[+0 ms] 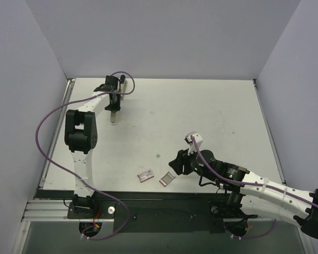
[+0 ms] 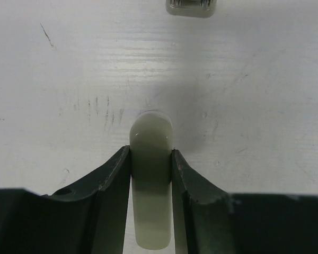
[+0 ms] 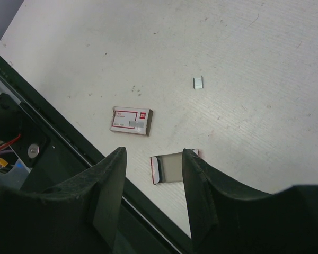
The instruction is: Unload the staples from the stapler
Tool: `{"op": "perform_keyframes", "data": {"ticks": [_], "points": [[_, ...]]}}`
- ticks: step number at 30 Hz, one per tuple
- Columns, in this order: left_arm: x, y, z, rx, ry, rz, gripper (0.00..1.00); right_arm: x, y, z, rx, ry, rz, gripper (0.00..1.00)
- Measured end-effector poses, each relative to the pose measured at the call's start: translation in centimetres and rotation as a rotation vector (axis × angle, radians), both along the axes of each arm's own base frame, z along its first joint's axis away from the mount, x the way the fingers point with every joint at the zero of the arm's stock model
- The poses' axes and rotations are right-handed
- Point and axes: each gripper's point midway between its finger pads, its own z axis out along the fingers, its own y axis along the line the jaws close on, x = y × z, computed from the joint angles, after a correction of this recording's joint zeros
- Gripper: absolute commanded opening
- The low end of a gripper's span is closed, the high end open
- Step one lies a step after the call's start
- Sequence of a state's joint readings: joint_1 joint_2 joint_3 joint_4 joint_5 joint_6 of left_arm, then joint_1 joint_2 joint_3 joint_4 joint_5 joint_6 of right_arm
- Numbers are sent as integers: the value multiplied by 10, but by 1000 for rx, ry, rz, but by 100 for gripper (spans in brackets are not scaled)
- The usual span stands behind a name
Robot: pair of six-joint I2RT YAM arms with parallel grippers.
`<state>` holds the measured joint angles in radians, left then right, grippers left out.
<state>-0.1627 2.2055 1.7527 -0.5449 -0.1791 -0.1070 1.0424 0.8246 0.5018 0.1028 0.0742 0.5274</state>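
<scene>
Stapler point(image 1: 113, 117) lies at the far left of the table point(image 1: 212, 121). It is a slim grey bar with its long axis running near-to-far, partly under the left gripper and partly just on the near side of it. That gripper's jaws flank a pale rounded piece point(image 2: 151, 137) — touching it or nearly so. I cannot tell whether they grip it; it may belong to the stapler. The right gripper point(image 3: 153, 153) hangs with jaws apart and empty above a small grey box point(image 3: 172, 169), beside a red-and-white box point(image 3: 131, 120) — well apart from the stapler. Any move on the stapler looks best suited to the left arm, drawing in toward its own base.
</scene>
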Motion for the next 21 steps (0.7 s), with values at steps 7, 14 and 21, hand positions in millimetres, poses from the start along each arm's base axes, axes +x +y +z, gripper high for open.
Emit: {"op": "perform_keyframes", "data": {"ticks": [7,14,21], "points": [[-1,0,-3,57,20,-10,0,-1,-1,-1,-1,1,0,42],[-2,0,1,55,8,-7,5,-1,-2,5,17,-10,1,44],[-8,-1,7,31,-31,-10,52,-2,-3,8,27,-14,1,57]]}}
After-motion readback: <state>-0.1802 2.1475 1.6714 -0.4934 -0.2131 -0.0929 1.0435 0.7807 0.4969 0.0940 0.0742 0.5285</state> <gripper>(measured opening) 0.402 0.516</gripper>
